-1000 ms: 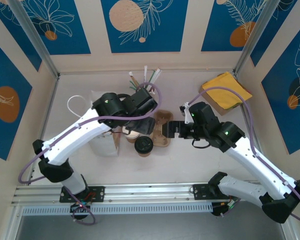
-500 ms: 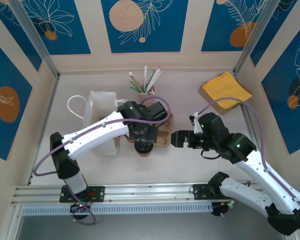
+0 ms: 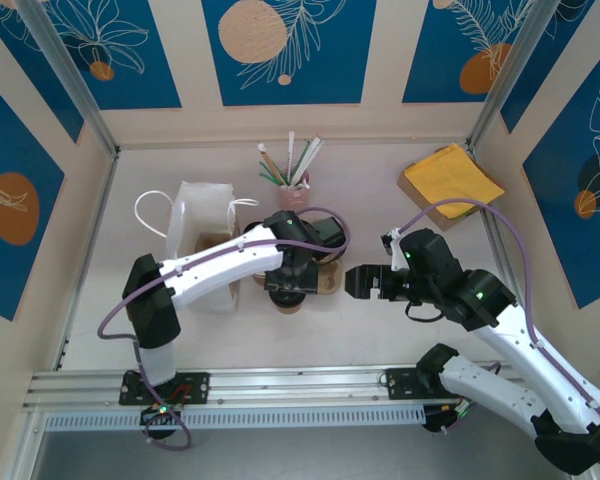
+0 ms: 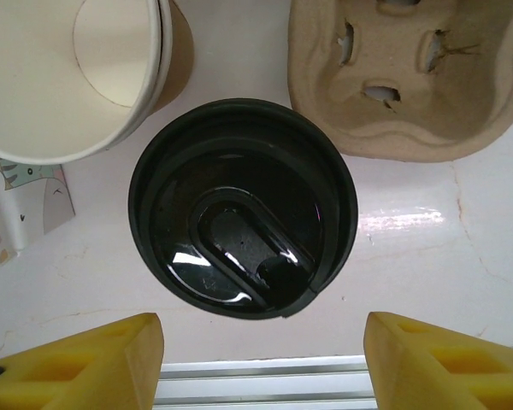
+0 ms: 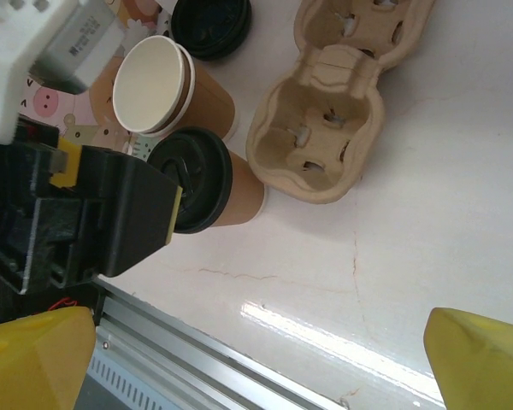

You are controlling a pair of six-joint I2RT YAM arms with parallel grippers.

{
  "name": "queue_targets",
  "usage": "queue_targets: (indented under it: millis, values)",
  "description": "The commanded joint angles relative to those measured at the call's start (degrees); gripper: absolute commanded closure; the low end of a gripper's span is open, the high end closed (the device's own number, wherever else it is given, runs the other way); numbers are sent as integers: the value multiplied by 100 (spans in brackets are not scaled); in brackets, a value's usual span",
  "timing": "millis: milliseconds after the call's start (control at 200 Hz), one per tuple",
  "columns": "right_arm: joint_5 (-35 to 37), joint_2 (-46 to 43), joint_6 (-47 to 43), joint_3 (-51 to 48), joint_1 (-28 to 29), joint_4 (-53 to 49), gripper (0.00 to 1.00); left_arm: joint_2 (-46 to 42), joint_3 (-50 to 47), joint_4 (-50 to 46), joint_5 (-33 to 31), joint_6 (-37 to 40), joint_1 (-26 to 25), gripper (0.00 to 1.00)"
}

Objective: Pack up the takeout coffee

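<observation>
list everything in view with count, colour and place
takeout coffee: 1, brown with black lid, table centre
open cups: apparently 2 nested, brown, pale inside, beside the coffee
loose lid: 1, black, next to the open cups
cup carrier: 1, tan pulp, empty, right of the coffee
bag: 1, white, left of centre
cup of straws: 1, pinkish, back centre
napkins: pile, yellow, back right
left pincer: 1, yellow pads, open above the coffee
right pincer: 1, yellow pads, open, right of the carrier
</observation>
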Motion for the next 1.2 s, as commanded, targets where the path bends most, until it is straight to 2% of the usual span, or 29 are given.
queue_targets:
  millis: [0, 250, 495, 1195]
  values:
    - [-43, -71, -137, -58, -48, -58, 1, 120, -114, -47, 91, -158, 74, 36]
    - [-140, -72, -181, -139, -161, 20, 1, 167, -244, 69, 183, -145, 228, 32]
    - [-244, -60, -231, -175, -308, 62, 1, 180, -299, 135, 223, -102, 298, 19]
    - [-400, 9, -271, -205, -492, 181, 1, 229, -494, 410, 371, -28, 510, 22]
